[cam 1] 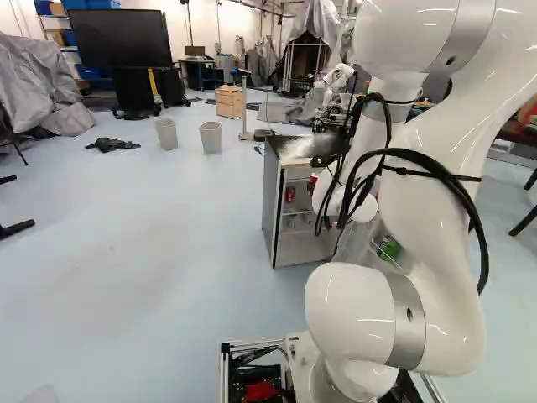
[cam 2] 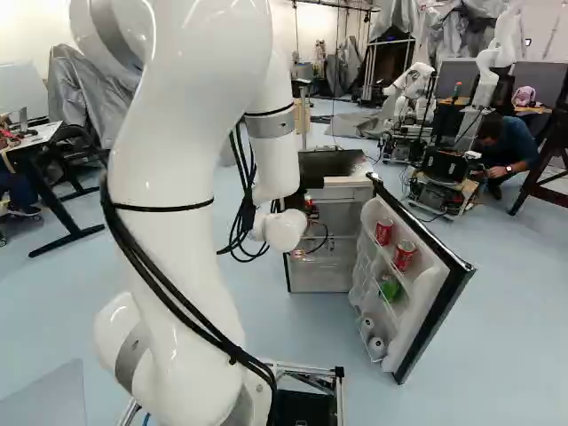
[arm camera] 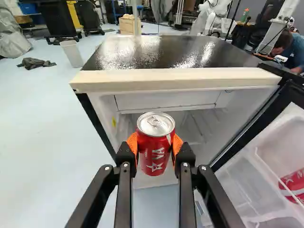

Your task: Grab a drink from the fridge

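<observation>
I am seeing pale blue floor (cam 1: 168, 243) spreading wide, white wall (cam 1: 201, 25) rising behind, black screen (cam 1: 119, 39) standing behind two bins (cam 1: 166, 134), wooden box (cam 1: 228, 104) sitting beyond

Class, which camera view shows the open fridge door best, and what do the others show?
The right base view: the door's inner side faces it, with two red cans in sight. In the left base view the arm hides most of it. The wrist view shows only part, with one red can.

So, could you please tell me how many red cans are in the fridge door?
2: one red can nearer the hinge side, another can nearer the fridge door's free edge. A further can is in the tool.
</observation>
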Controlling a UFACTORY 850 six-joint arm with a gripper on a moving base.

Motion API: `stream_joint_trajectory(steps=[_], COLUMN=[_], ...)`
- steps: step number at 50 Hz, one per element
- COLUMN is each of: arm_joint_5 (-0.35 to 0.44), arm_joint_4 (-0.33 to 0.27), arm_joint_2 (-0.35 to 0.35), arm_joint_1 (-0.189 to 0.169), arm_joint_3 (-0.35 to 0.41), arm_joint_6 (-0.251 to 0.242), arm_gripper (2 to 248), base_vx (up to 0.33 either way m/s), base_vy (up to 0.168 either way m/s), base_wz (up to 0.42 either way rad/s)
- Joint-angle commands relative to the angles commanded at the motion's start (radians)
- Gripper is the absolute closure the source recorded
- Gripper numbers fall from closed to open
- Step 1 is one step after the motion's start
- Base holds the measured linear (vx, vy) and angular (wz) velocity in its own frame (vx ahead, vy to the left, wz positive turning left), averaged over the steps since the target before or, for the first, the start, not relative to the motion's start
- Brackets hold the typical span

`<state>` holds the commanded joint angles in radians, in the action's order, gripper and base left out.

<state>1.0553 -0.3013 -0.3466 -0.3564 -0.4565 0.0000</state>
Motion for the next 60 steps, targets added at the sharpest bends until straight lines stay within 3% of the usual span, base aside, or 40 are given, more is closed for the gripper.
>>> stream_joint_trajectory(steps=[21, 60], arm_joint_5=[0.0, 0.0], arm_joint_4=[0.0, 0.0], arm_joint_2=[0.12, 0.24], arm_joint_1=[0.005, 0.008], arm_joint_3=[0.082, 0.101], arm_joint_6=[0.0, 0.0], arm_gripper=[158, 158], base_vx=[0.0, 0.0], base_vy=[0.0, 0.0], base_wz=[0.0, 0.0])
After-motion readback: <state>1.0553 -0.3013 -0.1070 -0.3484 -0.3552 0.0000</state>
